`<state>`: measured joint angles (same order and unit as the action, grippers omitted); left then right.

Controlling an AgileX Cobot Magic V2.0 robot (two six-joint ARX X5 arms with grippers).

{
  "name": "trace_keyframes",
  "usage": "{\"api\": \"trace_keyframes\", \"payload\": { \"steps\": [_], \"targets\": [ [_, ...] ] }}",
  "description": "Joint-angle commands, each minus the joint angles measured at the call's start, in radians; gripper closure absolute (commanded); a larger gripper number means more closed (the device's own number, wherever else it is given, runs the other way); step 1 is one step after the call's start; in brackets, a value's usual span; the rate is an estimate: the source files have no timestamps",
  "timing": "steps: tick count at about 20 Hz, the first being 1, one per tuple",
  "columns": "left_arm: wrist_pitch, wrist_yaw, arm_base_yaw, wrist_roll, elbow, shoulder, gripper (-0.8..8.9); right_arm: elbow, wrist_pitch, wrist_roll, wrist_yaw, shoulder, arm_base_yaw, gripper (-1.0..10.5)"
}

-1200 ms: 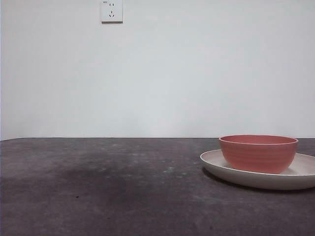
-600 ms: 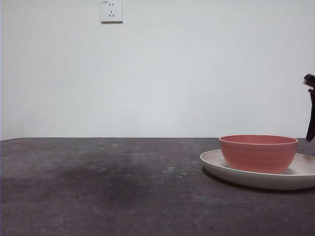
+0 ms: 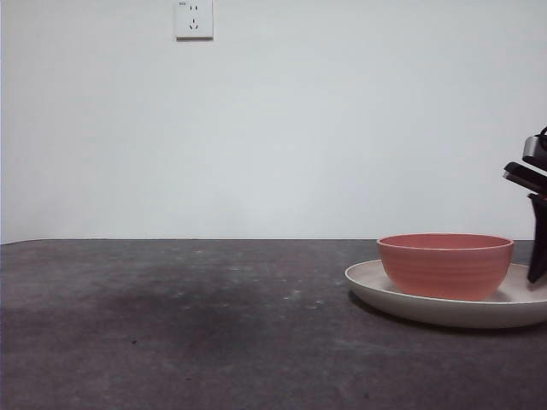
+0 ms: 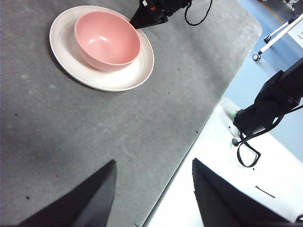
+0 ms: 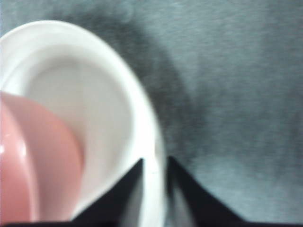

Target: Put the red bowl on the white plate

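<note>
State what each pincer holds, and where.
Left pincer: nothing. Right pincer is at the white plate's rim; a grip cannot be told.

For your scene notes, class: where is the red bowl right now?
In the front view the red bowl sits upright on the white plate at the table's right side, with the right gripper close beside it at the plate's rim.

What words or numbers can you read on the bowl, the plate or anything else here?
None can be read.
Red bowl: plain, no writing.
White plate: plain, no writing.
Wall socket: a tiny mark at its top corner, too small to read.
Right claw at the plate's rim: no label shows.
</note>
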<state>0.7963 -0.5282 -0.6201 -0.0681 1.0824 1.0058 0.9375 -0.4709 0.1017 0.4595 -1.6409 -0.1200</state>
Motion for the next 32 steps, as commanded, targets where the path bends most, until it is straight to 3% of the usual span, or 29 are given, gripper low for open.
{"api": "trace_keyframes", "payload": {
  "steps": [1, 7, 17, 22, 32],
  "targets": [
    [-0.007, -0.006, -0.008, 0.004, 0.008, 0.004, 5.56, 0.002, 0.003, -0.007, -0.023, -0.014, -0.002, 9.4],
    [-0.004, -0.006, -0.008, -0.001, 0.008, 0.004, 5.56, 0.002, 0.006, 0.005, 0.005, -0.003, -0.006, 9.4],
    [-0.008, -0.006, -0.008, 0.0, 0.008, 0.004, 5.56, 0.007, 0.022, 0.104, 0.122, 0.16, 0.021, 9.4],
    [-0.007, -0.006, -0.008, 0.0, 0.008, 0.005, 5.56, 0.027, 0.028, 0.166, 0.116, 0.193, 0.139, 9.4],
    [-0.003, -0.006, -0.008, 0.001, 0.008, 0.005, 5.56, 0.027, 0.2, 0.333, -0.014, 0.095, 0.423, 9.4]
  ]
}}
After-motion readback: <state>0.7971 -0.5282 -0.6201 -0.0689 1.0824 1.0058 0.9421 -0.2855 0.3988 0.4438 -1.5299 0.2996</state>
